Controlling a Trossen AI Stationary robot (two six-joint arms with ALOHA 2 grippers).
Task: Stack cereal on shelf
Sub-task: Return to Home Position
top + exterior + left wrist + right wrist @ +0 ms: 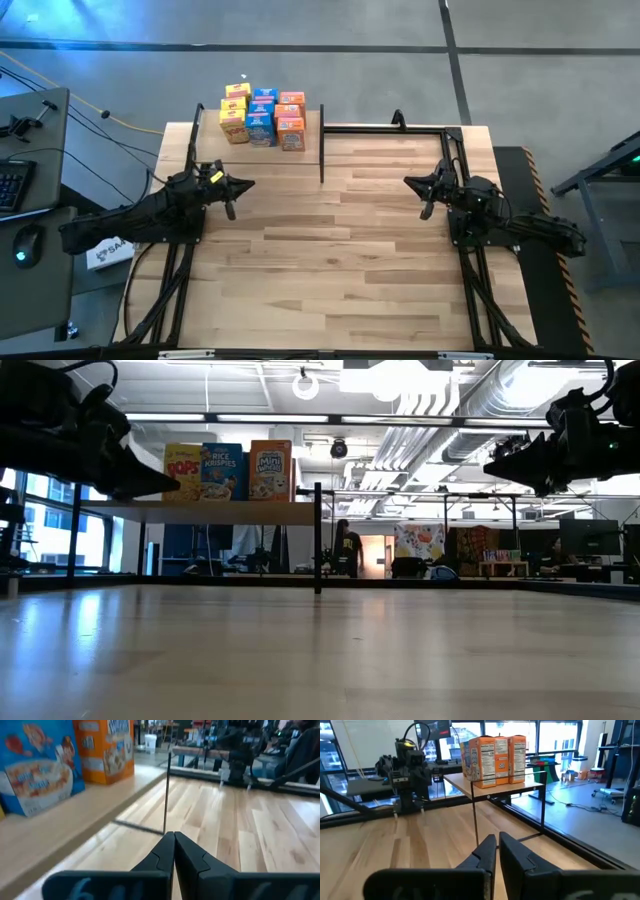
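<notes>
I have the left gripper and right gripper hanging above the table, both pinched closed on nothing, with the cereal standing on the shelf.

Light plank desk fills centre of high view, boards running left to right. Grey floor around it, dark seam lines crossing. Yellow cable on floor, upper left. Grey side desk at left edge carries black keyboard and mouse. White label just beside it, lower down. Black-orange hazard strip along right edge of desk. Low view: person standing far off, centre; ceiling ducts upper right.
</notes>
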